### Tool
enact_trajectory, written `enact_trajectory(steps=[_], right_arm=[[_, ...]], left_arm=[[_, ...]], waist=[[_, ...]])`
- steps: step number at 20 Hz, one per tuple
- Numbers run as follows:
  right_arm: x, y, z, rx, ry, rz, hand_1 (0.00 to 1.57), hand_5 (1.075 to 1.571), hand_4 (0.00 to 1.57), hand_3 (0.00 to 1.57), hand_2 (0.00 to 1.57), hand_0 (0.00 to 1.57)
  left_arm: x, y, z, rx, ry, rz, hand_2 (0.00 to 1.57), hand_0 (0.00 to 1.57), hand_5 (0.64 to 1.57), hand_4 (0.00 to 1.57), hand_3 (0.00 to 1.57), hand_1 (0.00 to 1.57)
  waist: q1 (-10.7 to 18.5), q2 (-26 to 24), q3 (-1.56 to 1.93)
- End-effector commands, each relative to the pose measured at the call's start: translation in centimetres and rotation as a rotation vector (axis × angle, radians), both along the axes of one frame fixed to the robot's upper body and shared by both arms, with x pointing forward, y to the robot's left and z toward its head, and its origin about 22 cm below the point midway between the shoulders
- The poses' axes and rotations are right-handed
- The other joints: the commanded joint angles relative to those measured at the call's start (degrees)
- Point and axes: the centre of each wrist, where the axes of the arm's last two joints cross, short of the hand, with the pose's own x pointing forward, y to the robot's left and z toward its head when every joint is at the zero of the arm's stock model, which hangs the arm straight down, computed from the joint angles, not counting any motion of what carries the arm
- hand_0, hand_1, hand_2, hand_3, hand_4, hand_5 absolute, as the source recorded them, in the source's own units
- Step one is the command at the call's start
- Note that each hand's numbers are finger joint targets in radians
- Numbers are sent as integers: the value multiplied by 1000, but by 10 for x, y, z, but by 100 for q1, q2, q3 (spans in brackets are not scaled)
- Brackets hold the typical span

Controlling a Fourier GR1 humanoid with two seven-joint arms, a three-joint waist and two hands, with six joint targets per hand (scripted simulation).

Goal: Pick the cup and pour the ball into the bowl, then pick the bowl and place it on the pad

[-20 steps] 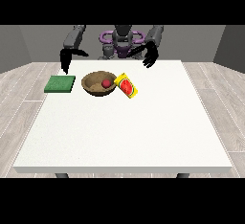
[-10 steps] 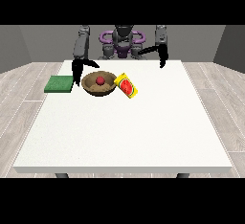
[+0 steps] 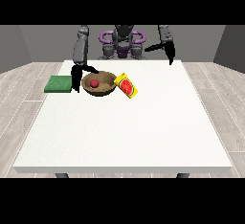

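White table (image 3: pixel 124 127) carries a brown bowl (image 3: pixel 99 84) with the red ball (image 3: pixel 94 82) lying inside it. Yellow cup (image 3: pixel 128 86) with a red face leans tilted, touching the bowl's rim on the side away from the fingers. Green pad (image 3: pixel 58 84) sits flat just outside the fingers, opposite the bowl. Hand at the view's left (image 3: pixel 76 76) hangs between pad and bowl, fingers straight and pointing down, thumb spread wide toward the bowl rim, holding nothing. Hand at the view's right (image 3: pixel 168 51) is raised near the table's far edge, well apart from everything; its finger spread cannot be told.
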Motion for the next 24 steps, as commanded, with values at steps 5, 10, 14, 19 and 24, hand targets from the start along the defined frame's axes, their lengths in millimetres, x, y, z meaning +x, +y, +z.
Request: enact_trajectory(steps=[5, 10, 14, 19, 24], right_arm=[[8, 43, -18, -14, -19, 20, 0, 1562, 64, 0, 0, 0], [-27, -20, -43, -21, 228, -189, 1453, 1512, 468, 0, 1571, 1453], [-31, -27, -42, -381, 322, -261, 1571, 1536, 920, 1570, 1571, 1571], [-23, -23, -33, -495, 432, -320, 1571, 1563, 910, 1383, 1571, 1571], [24, 9, 13, -477, 501, -252, 1571, 1563, 844, 945, 1571, 1571]], left_arm=[[-6, 6, 2, 22, -45, 8, 0, 0, 1565, 0, 0, 0], [-3, 2, 45, -3, -113, -50, 0, 0, 1571, 80, 0, 0], [-5, -16, 36, -19, -112, -119, 0, 0, 1549, 568, 0, 0], [-6, -6, 15, 3, -31, -106, 0, 0, 1497, 824, 0, 0], [2, 33, -14, -61, 70, 6, 0, 0, 1423, 973, 0, 0]], waist=[[-27, 207, 1], [298, 549, 8], [685, 657, -29], [719, 5, -24], [-21, -623, -12]])
